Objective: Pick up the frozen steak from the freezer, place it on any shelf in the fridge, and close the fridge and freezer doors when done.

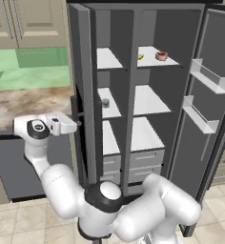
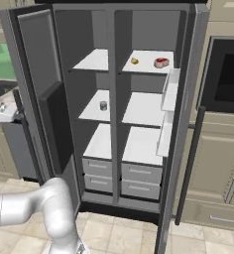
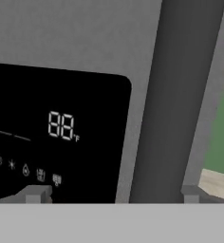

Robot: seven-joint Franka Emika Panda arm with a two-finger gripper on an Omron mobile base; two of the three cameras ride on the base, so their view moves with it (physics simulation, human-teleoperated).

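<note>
**Observer:** Where are we?

**Operator:** Both doors of the tall unit hang open. The freezer (image 1: 112,109) is the narrower left bay, the fridge (image 1: 150,100) the wider right one. The frozen steak (image 1: 161,55) sits on the fridge's top shelf (image 2: 147,62), beside a small yellow item (image 2: 134,61), so I judge the closing is what's left.

**Observer:** And the arm?

**Operator:** My gripper (image 3: 111,193) is at the outer face of the freezer door (image 1: 82,95), fingers spread, holding nothing. In the hand view the dark bar handle (image 3: 178,99) rises between the tips, with the black dispenser panel (image 3: 52,133) to one side.

**Observer:** How will you push?

**Operator:** Flat against the door, near the handle, sweeping steadily along its arc. The stone counter (image 1: 28,102) lies just beside the hand, and my elbow sits in front of the bays, so I'll watch both. The grey can (image 1: 105,102) stays well inside.
</note>
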